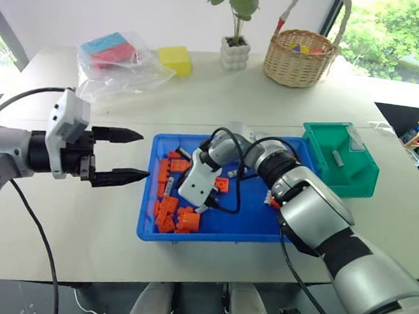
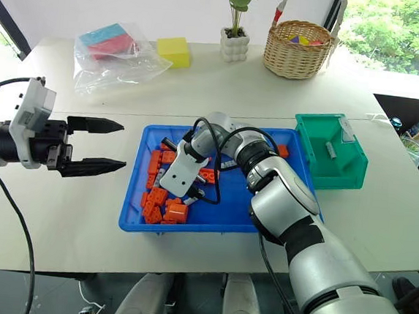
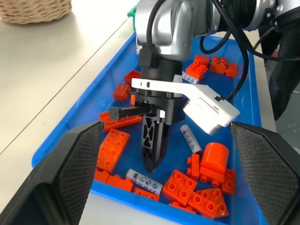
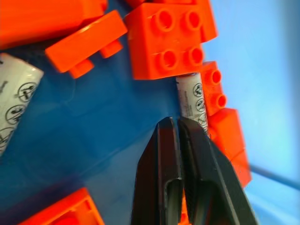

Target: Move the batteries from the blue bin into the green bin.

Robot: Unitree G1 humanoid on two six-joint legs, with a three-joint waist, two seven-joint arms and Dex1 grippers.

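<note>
down in the blue bin [image 1: 291, 234] my right gripper [image 4: 176, 124] sits among orange bricks [image 1: 166, 219], fingers pinched together with nothing between them; a battery [image 4: 192, 101] lies just beside the tips at 1 o'clock, not gripped. another battery [image 3: 144, 181] lies at 6 o'clock of the fingertip in the left wrist view, one more [image 3: 191, 139] at 3 o'clock. one battery [image 1: 336, 157] already lies in the green bin [image 1: 361, 186], at 3 o'clock of the blue one. left gripper [image 1: 131, 154] hangs spread wide over the table [image 1: 78, 226] at 9 o'clock of the blue bin. batteries look light, stiff, smooth, likely to roll; i'd take one across its middle. right wrist view shows the missed battery wedged against bricks; head views show it left of my wrist.
</note>
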